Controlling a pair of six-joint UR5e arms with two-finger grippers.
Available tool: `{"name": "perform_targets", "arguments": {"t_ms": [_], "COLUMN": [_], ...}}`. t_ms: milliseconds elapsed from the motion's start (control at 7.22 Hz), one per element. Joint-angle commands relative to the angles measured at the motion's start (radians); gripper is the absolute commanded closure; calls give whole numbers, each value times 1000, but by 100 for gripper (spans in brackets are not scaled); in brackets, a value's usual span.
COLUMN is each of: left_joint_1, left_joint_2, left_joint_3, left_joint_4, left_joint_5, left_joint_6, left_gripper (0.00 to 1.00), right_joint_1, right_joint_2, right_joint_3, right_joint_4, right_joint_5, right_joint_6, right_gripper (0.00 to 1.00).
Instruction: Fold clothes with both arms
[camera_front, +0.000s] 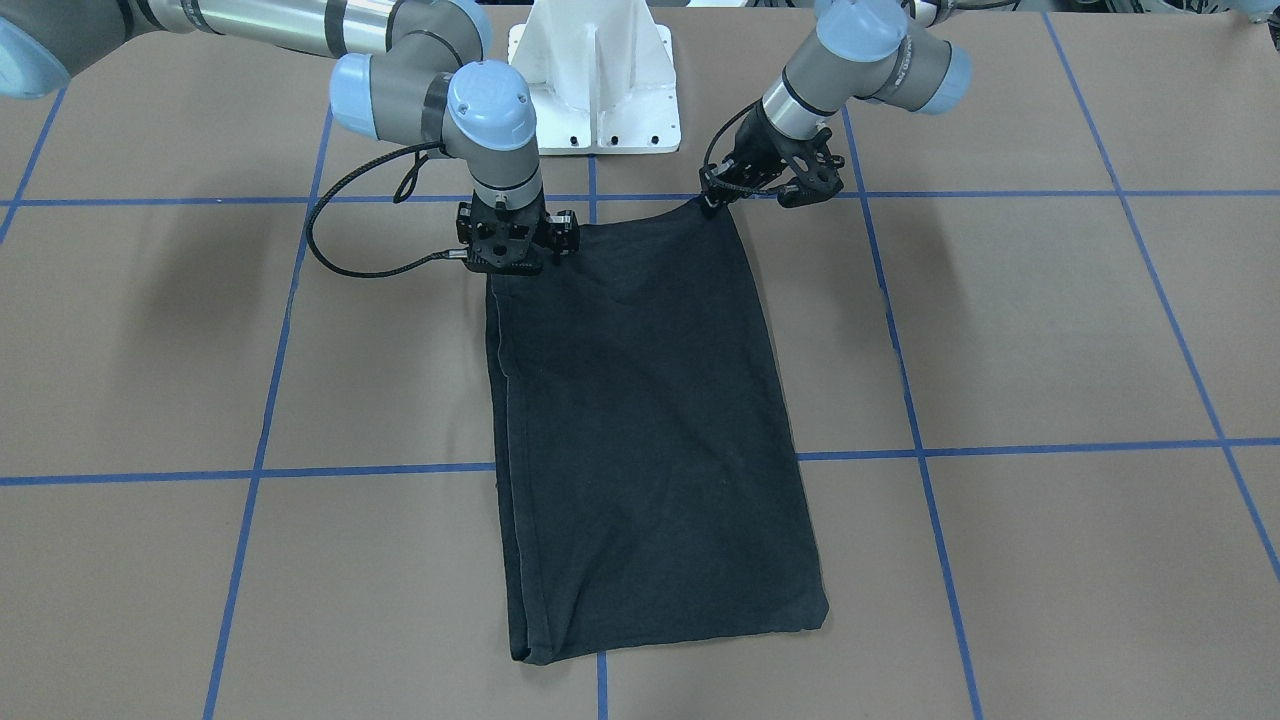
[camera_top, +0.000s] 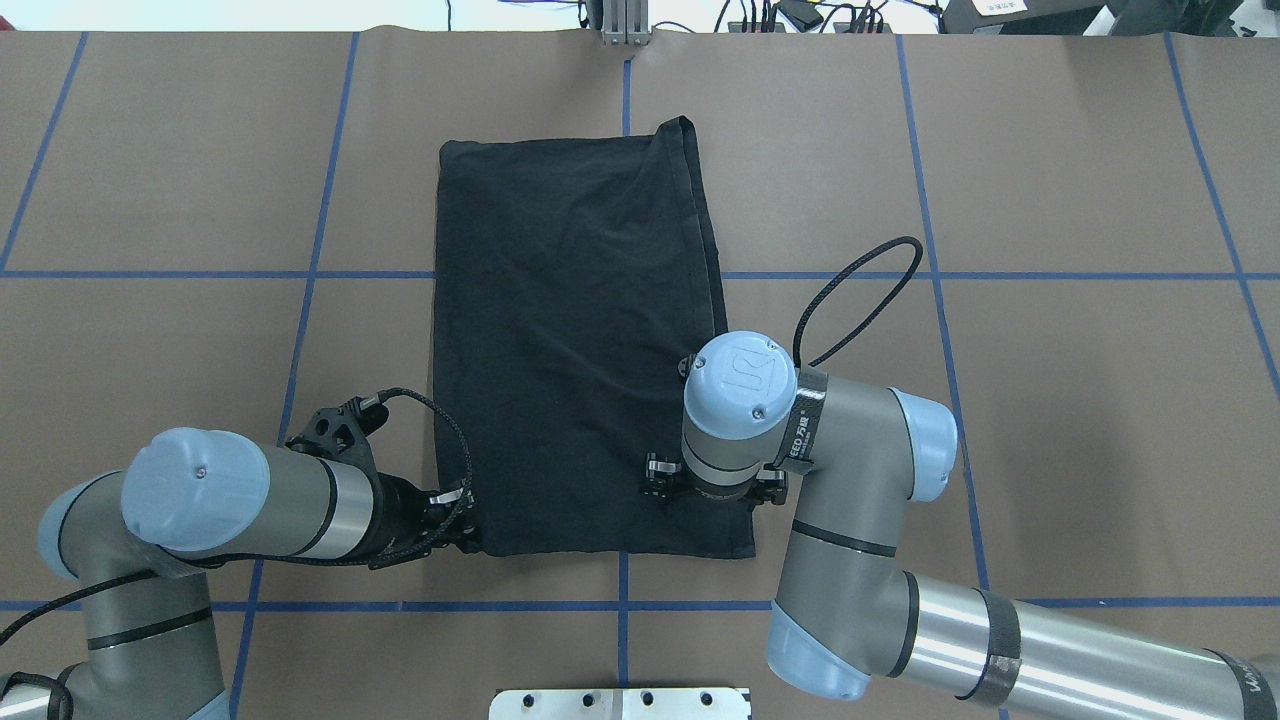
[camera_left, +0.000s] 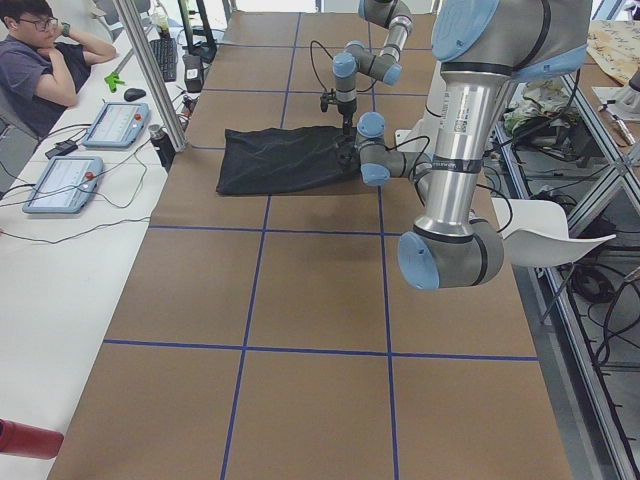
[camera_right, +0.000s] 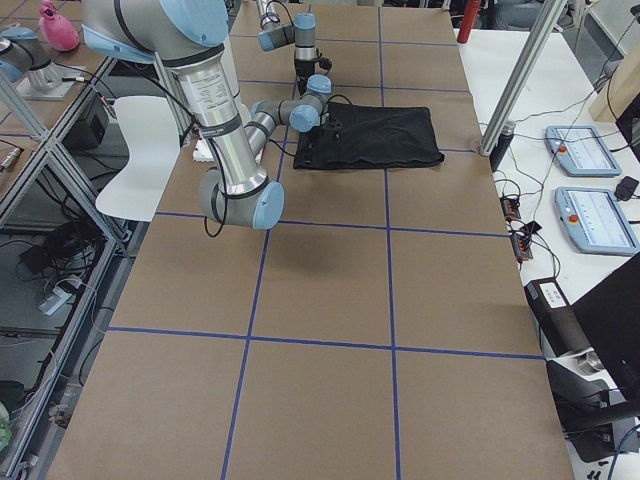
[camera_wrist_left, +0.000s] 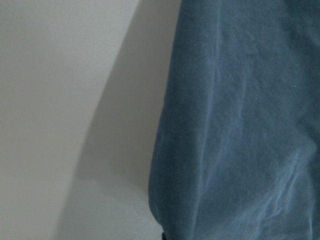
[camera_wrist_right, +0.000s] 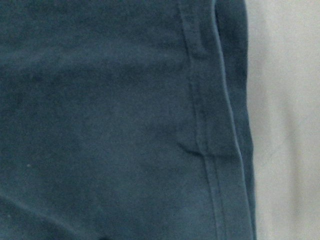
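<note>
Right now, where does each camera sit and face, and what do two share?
Front-facing: across the brown table, facing the robot; shows white pedestal base, grey-silver right arm, left arm, folded black T-shirt.
Overhead: behind the robot, looking down; both arms.
Exterior left: table's left end; left arm near.
Exterior right: table's right end; right arm near.
Left wrist: close on the shirt's edge; no arm.
Right wrist: close on its hem; no arm.
Shared: front-facing and overhead show the whole shirt.

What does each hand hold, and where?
The left hand pinches a robot-side corner of the black T-shirt; the right hand is at the other robot-side corner, open and holding nothing.
</note>
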Motion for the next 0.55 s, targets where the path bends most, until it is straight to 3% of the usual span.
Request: {"name": "perform_targets", "arguments": {"t_ms": [0,416], "left_joint_1": [-1,1], "left_joint_2": [0,0], "left_joint_3": [1,2], "left_joint_4": [0,0], "left_joint_5": [1,1], "left_joint_6": [0,-2], "left_gripper": [100,100], "right_joint_1": [-2,-2], "right_joint_2": [0,-3], "right_joint_3": [2,5], "right_joint_4": [2,2], "right_joint_5": [8,15], "right_joint_6": [0,0], "right_gripper": [0,0]}}
